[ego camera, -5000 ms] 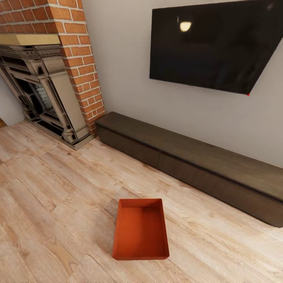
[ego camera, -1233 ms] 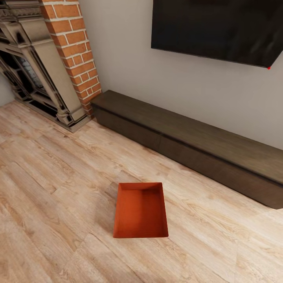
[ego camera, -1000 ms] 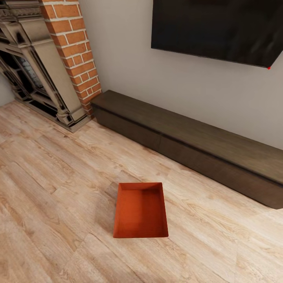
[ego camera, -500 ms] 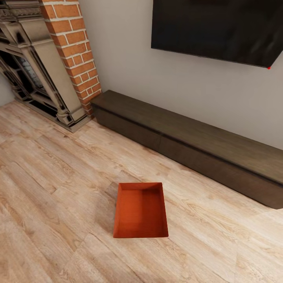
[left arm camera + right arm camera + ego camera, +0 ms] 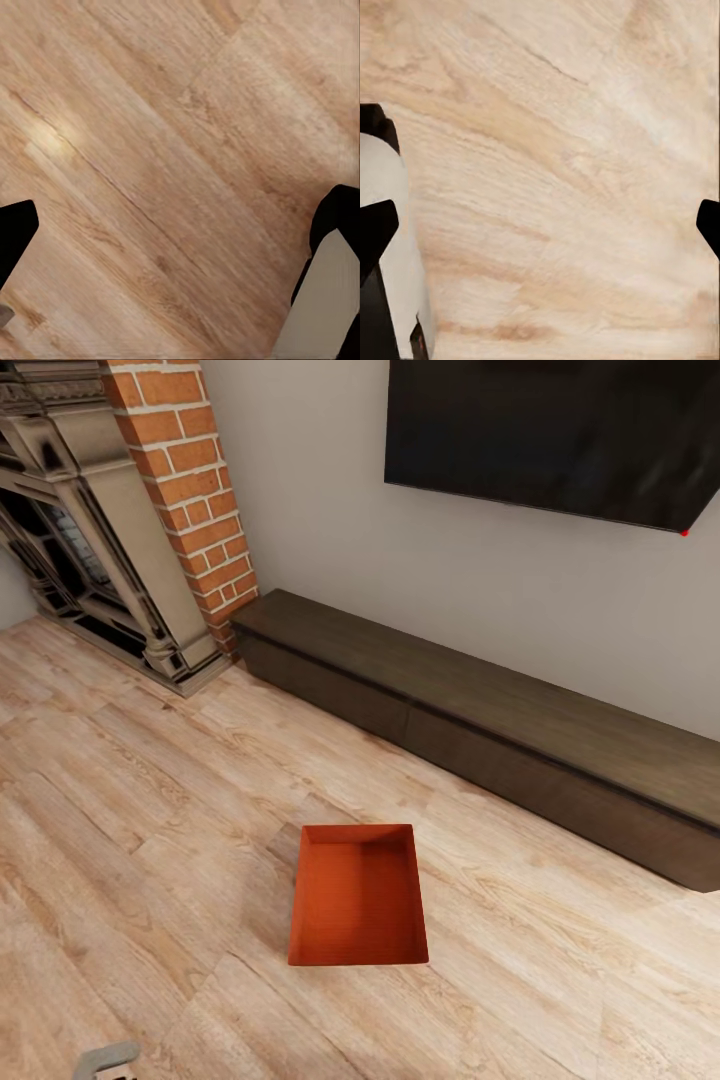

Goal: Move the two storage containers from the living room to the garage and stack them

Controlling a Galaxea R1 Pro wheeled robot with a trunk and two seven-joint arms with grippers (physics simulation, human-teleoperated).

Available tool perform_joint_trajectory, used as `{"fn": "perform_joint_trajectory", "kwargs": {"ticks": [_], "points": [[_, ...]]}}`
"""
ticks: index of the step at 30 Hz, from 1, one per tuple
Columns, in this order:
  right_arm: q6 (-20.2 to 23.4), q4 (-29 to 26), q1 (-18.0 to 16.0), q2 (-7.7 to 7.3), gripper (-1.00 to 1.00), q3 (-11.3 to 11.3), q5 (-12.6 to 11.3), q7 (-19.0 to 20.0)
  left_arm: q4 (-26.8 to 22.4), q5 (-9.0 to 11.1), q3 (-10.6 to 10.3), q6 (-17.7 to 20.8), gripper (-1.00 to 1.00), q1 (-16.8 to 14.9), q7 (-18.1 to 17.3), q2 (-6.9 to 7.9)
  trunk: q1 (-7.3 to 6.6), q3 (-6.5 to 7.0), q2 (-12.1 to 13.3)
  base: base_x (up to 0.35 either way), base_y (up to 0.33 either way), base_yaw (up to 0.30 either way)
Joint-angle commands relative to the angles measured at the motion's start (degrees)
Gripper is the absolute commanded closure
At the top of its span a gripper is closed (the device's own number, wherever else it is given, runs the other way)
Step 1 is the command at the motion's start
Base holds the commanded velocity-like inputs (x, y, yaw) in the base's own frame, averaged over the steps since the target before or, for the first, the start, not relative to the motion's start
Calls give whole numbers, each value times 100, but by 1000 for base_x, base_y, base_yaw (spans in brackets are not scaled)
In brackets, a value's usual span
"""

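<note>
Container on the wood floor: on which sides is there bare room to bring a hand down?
The container has bare wood floor on its left, right and near sides. The far side narrows toward the low cabinet. The fireplace stands well away to the far left.

A light wood plank floor (image 5: pixel 130 840) carried one open orange-red rectangular storage bin (image 5: pixel 358 895), sitting flat and empty. A long, low dark brown wooden cabinet (image 5: pixel 480 730) stood on the planks along the wall, well apart from the bin.

Storage container (image 5: pixel 358 897): 1. Wall-mounted television (image 5: pixel 550 435): 1. Low dark media cabinet (image 5: pixel 480 730): 1. Brick fireplace (image 5: pixel 120 530): 1.
</note>
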Motion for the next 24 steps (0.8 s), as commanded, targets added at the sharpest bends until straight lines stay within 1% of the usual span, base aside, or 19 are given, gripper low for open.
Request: {"fn": "perform_joint_trajectory", "kwargs": {"ticks": [1,2,4,6,7,9,10,11,12,13,14,15,16,17,19,20,22,23,24], "points": [[-19,-10,-109,-20,-100,-23,-71,-69,-21,63,-2,73,-100,0,22,1,0,-4,-2,0,0,0],[-17,-27,-330,-46,-100,-141,-72,-136,-24,65,-1,126,-100,-9,23,0,0,-4,-2,0,0,0],[-16,-39,-578,-62,-100,-252,-74,-179,-12,70,0,161,-100,-26,24,0,0,-4,-2,0,0,0],[-14,-39,-1114,-60,-100,-424,-81,-224,51,75,1,203,-100,-219,29,-16,0,-4,-2,0,0,0],[-12,-29,-1255,-52,-100,-452,-82,-231,74,78,1,209,-100,-307,30,-25,0,-4,-2,0,0,0],[-9,7,-1689,-24,-100,-508,-87,-246,191,83,2,221,-100,-609,41,-59,0,-4,-2,0,0,0],[-6,36,-1974,-7,-100,-528,-90,-253,311,85,2,227,-100,-836,68,-94,0,-4,-2,0,0,0],[-6,52,-2110,-1,-100,-536,-91,-255,379,85,2,228,-100,-957,86,-115,0,-4,-2,0,0,0],[-5,97,-2357,14,-100,-546,-92,-258,527,83,2,230,-100,-1207,120,-173,0,-4,-2,0,0,0],[-7,124,-2462,30,-100,-550,-93,-258,603,80,0,233,-100,-1333,133,-209,0,-4,-2,0,0,0],[-13,174,-2642,102,-100,-553,-94,-257,750,67,-4,236,-100,-1582,154,-301,0,-4,-2,0,0,0],[-37,235,-2870,442,-100,-535,-50,-243,1016,25,-14,243,-100,-2123,180,-622,0,-4,-2,0,0,0],[-72,248,-2908,596,-100,-511,-30,-222,1070,11,-22,243,-100,-2278,185,-780,0,-4,-2,0,0,0],[-99,255,-2921,670,-100,-499,-18,-211,1087,3,-28,243,-100,-2337,187,-870,0,-4,-2,0,0,0],[-263,295,-2951,899,-100,-423,68,-120,1119,-35,-51,220,-100,-2477,188,-1264,0,-4,-2,0,0,0],[-497,542,-2967,1037,-100,-205,201,230,1145,-211,-64,150,-100,-2548,192,-1692,0,-4,-2,0,0,0],[-552,665,-2970,1066,-100,-137,230,475,1159,-381,-64,37,-100,-2563,196,-1814,0,-4,-2,0,0,0],[-576,744,-2955,1116,-100,-97,246,711,1187,-689,-65,-79,-100,-2572,443,-1909,0,-4,-2,0,0,0],[-579,823,-2931,1368,-100,-85,256,805,1266,-787,-56,-107,-100,-2573,619,-1969,0,-4,-2,0,0,0]]}}
